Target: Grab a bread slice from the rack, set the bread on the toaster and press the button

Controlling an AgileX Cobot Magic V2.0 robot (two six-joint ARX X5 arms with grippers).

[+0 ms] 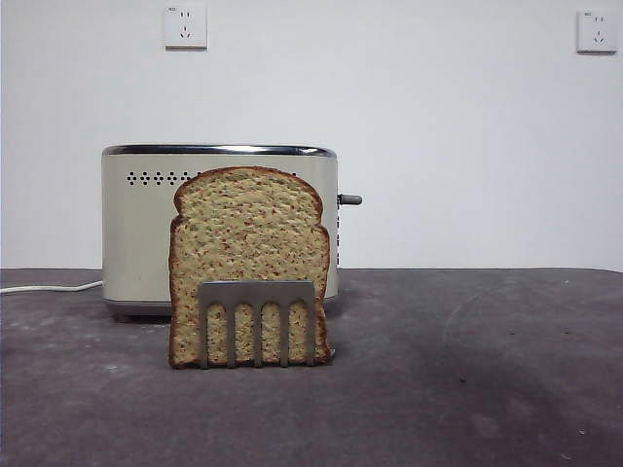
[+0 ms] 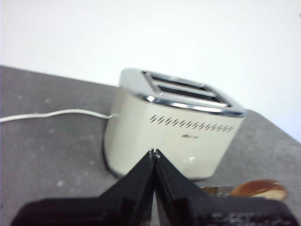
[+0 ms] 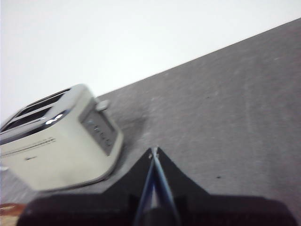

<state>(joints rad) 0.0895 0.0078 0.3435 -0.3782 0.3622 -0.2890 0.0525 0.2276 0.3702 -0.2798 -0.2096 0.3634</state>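
Observation:
The slice of bread (image 1: 249, 248) stands upright in the small grey metal rack (image 1: 258, 321) at the table's middle left, in front of the cream toaster (image 1: 136, 229). The toaster's lever (image 1: 349, 199) sticks out on its right end. No arm shows in the front view. In the left wrist view my left gripper (image 2: 154, 153) is shut and empty, held above the table short of the toaster (image 2: 169, 132); the bread's crust (image 2: 258, 189) peeks beside it. In the right wrist view my right gripper (image 3: 154, 150) is shut and empty, off the toaster's (image 3: 56, 146) lever end.
A white cord (image 1: 49, 287) runs left from the toaster across the dark grey table (image 1: 467, 370). Two wall sockets (image 1: 185, 26) sit high on the white wall behind.

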